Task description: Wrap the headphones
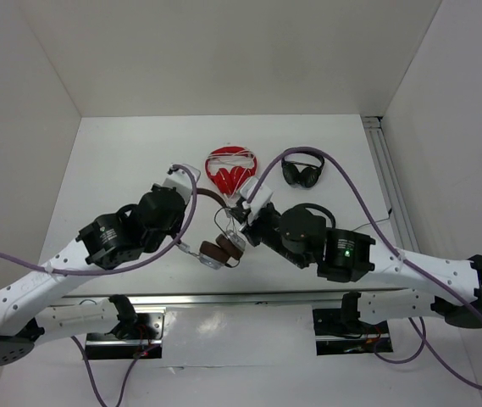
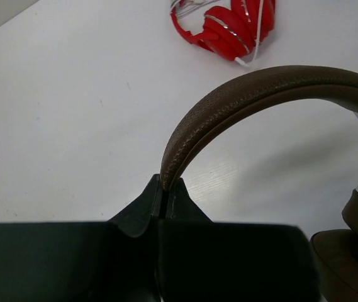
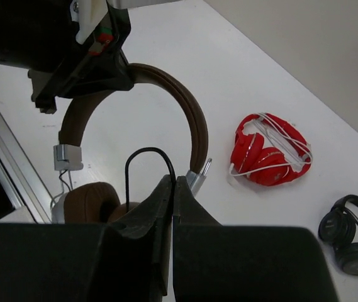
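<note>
The headphones have a brown headband (image 2: pixel 260 94), brown ear pads (image 1: pixel 220 250) and silver metal parts; they hang above the table at the middle front. My left gripper (image 2: pixel 164 189) is shut on the top of the headband (image 3: pixel 194 119) and holds it up. My right gripper (image 3: pixel 173 184) is shut on the thin dark cable (image 3: pixel 142 153), which loops up from between the fingertips beside an ear pad (image 3: pixel 89 201). In the top view the left gripper (image 1: pixel 188 188) and the right gripper (image 1: pixel 239 214) stand close together over the headphones.
A red pair of headphones with a white cord (image 1: pixel 231 168) lies behind the grippers. A small black pair (image 1: pixel 301 172) lies to its right. A metal rail (image 1: pixel 390 182) runs along the right edge of the white table (image 1: pixel 122 161).
</note>
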You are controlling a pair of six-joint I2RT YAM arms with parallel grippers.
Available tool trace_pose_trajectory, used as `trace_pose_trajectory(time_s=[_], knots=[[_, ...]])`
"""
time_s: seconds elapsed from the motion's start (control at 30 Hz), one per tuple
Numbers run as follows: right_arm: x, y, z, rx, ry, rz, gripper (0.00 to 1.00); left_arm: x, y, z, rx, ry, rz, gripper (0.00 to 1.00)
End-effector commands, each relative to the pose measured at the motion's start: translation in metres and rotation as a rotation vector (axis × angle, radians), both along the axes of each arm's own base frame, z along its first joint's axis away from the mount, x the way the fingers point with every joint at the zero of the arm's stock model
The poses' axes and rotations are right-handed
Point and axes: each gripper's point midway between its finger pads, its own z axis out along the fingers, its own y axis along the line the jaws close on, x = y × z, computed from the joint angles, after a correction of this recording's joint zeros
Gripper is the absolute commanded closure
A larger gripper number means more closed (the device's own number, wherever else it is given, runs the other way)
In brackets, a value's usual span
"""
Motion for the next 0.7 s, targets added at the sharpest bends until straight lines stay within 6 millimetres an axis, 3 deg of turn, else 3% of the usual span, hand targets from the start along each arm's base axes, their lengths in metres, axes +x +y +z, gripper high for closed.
trace_pose_trajectory(time_s=[0.0,0.2,0.27,0.37,0.53,0.67], knots=[[0.000,0.006,0.017,-0.026,-0.045,0.022,1.00,-0.005,-0.021,0.028,-0.114,-0.083,-0.088,1.00],[0.010,0.001,-0.001,-0.077,-0.051,-0.046,1.00,-0.031,-0.034,0.033,-0.155,-0.099,-0.251,1.00],[0.011,-0.006,0.007,-0.052,-0.066,-0.058,1.00,-0.037,-0.034,0.038,-0.178,-0.116,-0.281,1.00],[0.014,-0.011,0.001,-0.063,-0.065,-0.076,1.00,-0.044,-0.037,0.039,-0.197,-0.116,-0.332,1.00],[0.017,-0.018,0.007,-0.044,-0.068,-0.086,1.00,-0.053,-0.045,0.036,-0.193,-0.101,-0.417,1.00],[0.016,-0.018,-0.005,-0.063,-0.056,-0.058,1.00,-0.055,-0.047,0.036,-0.199,-0.094,-0.436,1.00]])
